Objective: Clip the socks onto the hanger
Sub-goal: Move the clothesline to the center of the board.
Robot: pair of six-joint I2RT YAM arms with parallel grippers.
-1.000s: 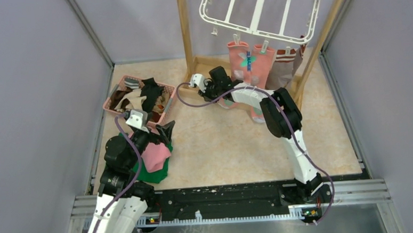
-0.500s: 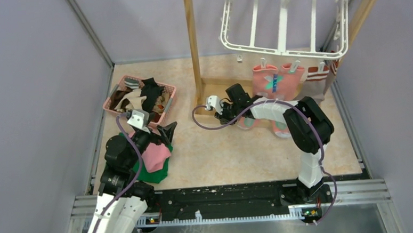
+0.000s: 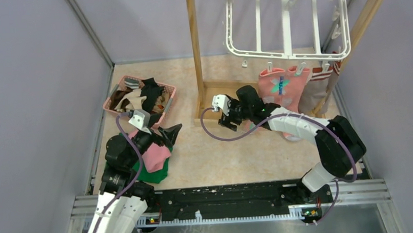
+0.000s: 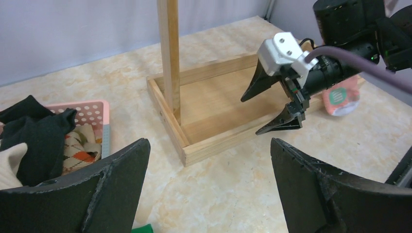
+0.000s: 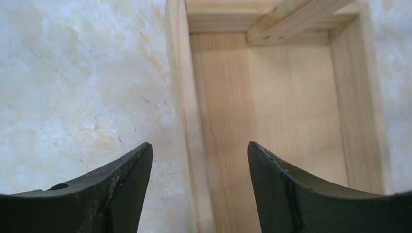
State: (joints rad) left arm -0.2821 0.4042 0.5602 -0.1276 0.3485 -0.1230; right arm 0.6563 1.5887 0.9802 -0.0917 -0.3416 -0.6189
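Socks (image 3: pixel 280 86) hang from the hanger (image 3: pixel 288 37), which hooks on the stand's (image 3: pixel 194 53) top bar. I count three on its near clips: two pink and one grey-brown with a striped cuff. Whether a fourth hides behind that one I cannot tell. More socks lie heaped in one pink basket (image 3: pixel 166 89) left of the stand, too tangled to count. Two cloths, one green (image 3: pixel 154 172) and one pink (image 3: pixel 156 156), lie stacked nearer my bases, left of the stand.

My right gripper (image 5: pixel 199 145) hangs over the front rail of the stand's base (image 4: pixel 214 131), fingers well apart and holding nothing. The rail's edge runs between them, table on one side and the base's floor on the other. My left gripper (image 4: pixel 208 145) sits above the cloths, spread wide and empty, facing the stand. Bare table lies between it and the base. A wall stands close behind the stand and another on its right.
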